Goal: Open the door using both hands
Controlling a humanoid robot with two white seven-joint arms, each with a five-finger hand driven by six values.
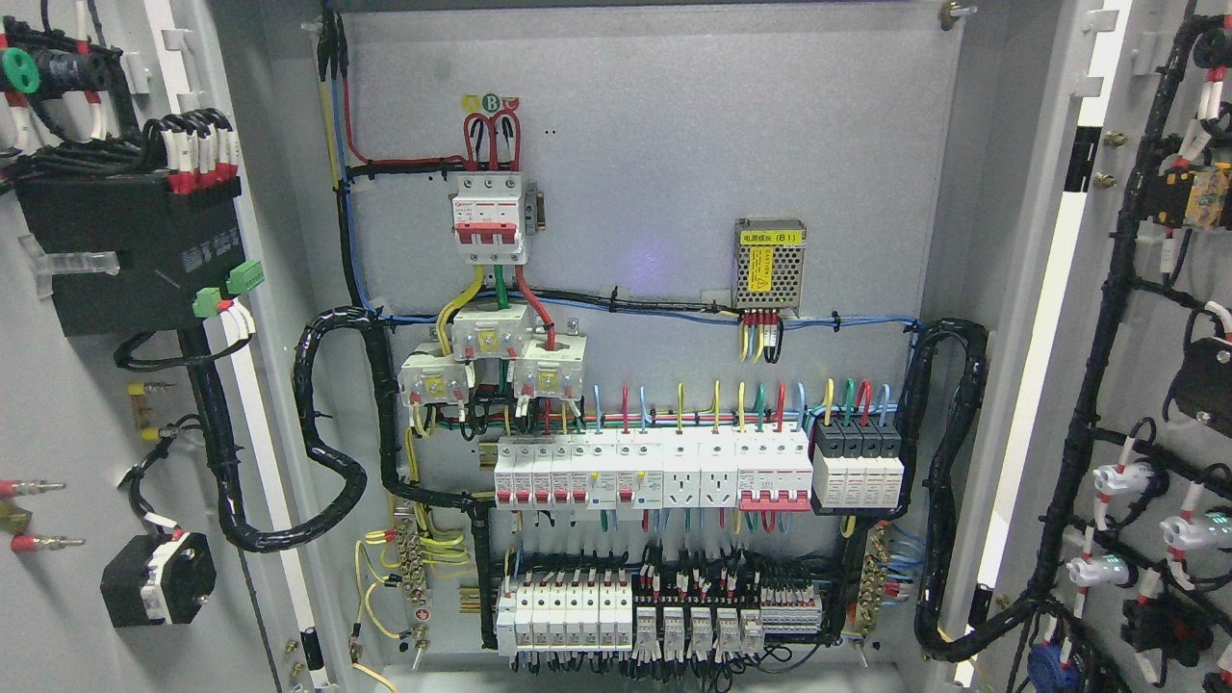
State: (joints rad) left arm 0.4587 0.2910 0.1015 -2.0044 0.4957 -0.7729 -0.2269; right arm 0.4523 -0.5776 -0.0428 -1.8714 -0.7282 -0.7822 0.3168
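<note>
With both doors swung wide open, the left door (77, 404) fills the left edge and the right door (1145, 385) the right edge, each showing its wired inner face, and neither robot hand is in the shot, so I can't tell their state or where they sit relative to the doors. Between them the grey backplate (664, 144) carries 2 rows of white breakers (654, 472), a red-handled main breaker (489, 217) up top and a small mesh power supply (769, 265).
</note>
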